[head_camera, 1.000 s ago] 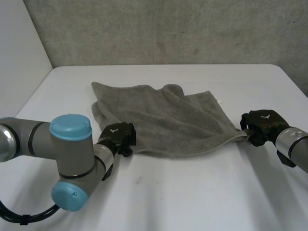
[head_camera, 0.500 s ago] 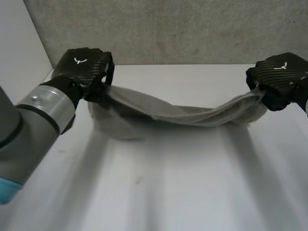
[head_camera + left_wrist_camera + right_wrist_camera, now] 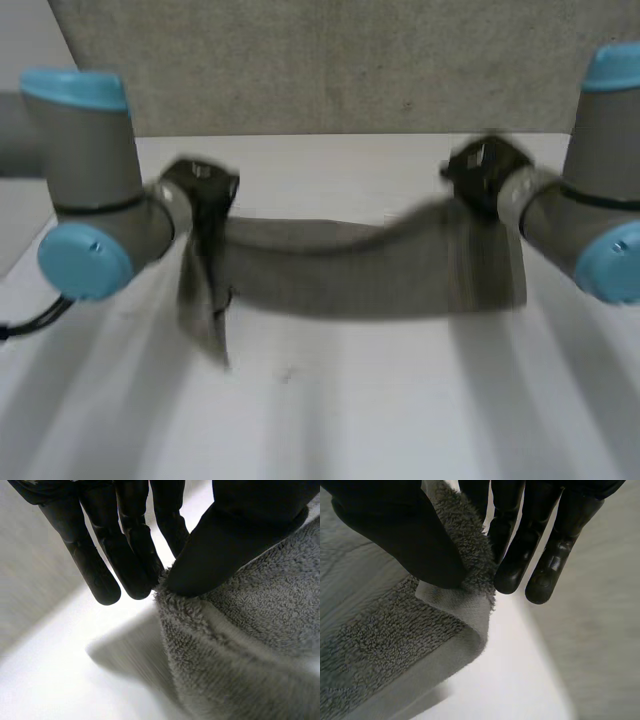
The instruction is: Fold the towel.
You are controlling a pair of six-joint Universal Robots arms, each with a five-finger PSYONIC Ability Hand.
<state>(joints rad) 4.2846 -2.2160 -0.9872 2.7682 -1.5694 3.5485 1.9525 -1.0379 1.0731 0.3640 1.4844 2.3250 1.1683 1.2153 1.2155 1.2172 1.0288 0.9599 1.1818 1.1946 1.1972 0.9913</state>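
A grey towel hangs stretched in the air between my two hands above the white table, sagging in the middle. My left hand holds its left end, where a loose corner droops down. In the left wrist view the thumb pinches the towel's edge against the fingers. My right hand holds the right end, with cloth hanging below it. In the right wrist view the thumb presses the towel's hemmed corner against the fingers.
A grey wall stands behind the far edge of the table. Both arms, with light-blue caps, reach in from the sides at towel height.
Both hands have lifted the towel off the table and carried it up and toward the far side. The towel went from lying rumpled to hanging between them.
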